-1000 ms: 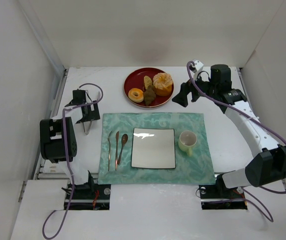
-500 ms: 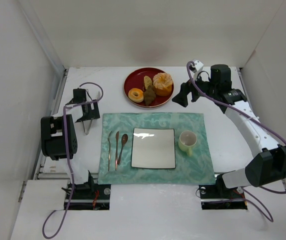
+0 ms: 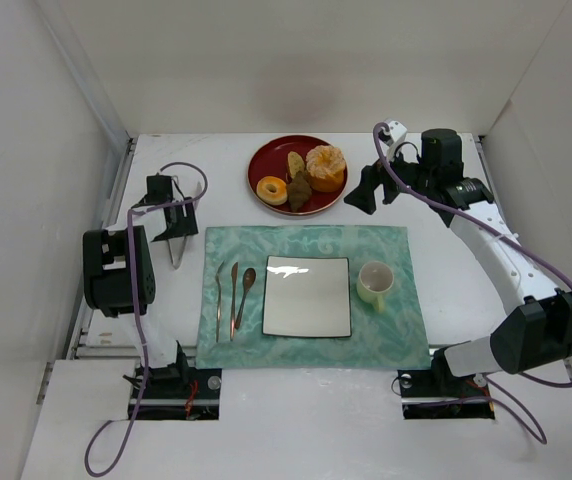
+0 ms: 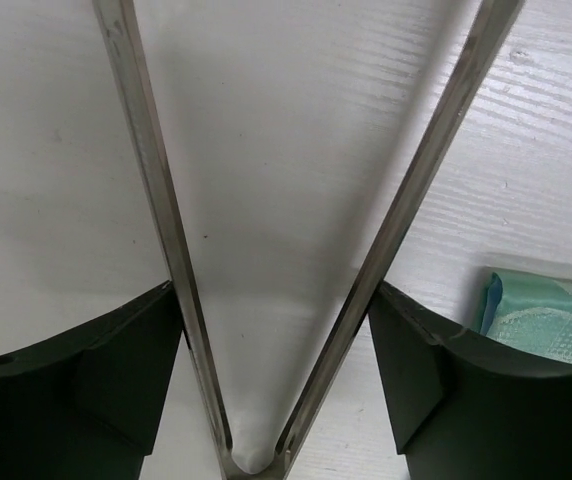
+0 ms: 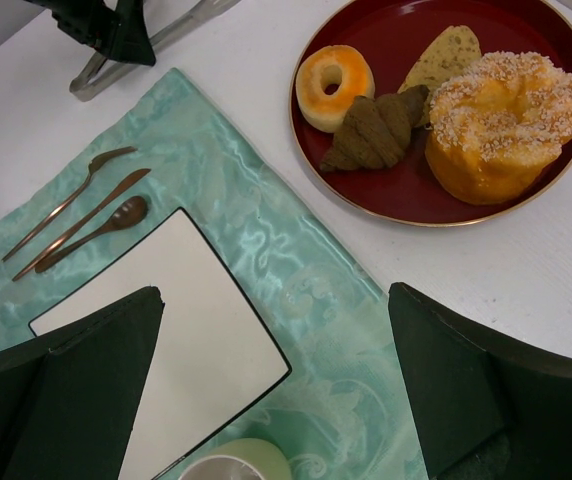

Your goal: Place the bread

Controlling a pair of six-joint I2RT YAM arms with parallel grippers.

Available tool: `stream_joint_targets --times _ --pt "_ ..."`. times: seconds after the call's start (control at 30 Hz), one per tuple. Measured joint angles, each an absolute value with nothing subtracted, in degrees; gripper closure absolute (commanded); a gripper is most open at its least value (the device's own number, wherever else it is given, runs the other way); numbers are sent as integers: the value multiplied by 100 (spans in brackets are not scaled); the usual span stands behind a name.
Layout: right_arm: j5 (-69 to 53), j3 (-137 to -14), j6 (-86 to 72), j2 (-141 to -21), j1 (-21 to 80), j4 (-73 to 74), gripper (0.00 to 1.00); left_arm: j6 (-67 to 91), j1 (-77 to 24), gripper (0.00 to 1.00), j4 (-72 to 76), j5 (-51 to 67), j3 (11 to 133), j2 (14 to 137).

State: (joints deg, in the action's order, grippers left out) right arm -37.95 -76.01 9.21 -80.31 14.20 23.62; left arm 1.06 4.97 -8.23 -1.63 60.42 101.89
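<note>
The bread [image 3: 299, 187], a small dark brown croissant, lies on the red plate [image 3: 266, 160] at the back, between a ring doughnut and a large sugared bun. It also shows in the right wrist view [image 5: 374, 130]. My right gripper [image 3: 362, 196] is open and empty, hovering just right of the red plate; in its wrist view [image 5: 276, 300] it is over the placemat. My left gripper [image 3: 171, 225] is closing on metal tongs [image 3: 173, 252] left of the placemat. In the left wrist view [image 4: 274, 290] the spread tong arms [image 4: 156, 200] rest against both fingers.
A green placemat [image 3: 396, 330] holds a white square plate [image 3: 307, 296], a pale green cup [image 3: 375, 284] and three pieces of cutlery [image 3: 233, 295]. A pale tan oval bread [image 3: 295, 163] is also on the red plate. White walls enclose the table on three sides.
The left arm has shifted slightly towards the back with the tongs. The right arm and the food have not moved.
</note>
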Motion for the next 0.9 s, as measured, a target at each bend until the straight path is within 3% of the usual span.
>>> stream_joint_targets --times 0.33,0.9 --pt "-3795 -7601 921 -8029 1420 2362 0 84 497 45 -832 -152 6042 10182" --pt "-3804 -7601 945 -8027 1420 2362 0 152 497 45 -1059 58 5999 9220"
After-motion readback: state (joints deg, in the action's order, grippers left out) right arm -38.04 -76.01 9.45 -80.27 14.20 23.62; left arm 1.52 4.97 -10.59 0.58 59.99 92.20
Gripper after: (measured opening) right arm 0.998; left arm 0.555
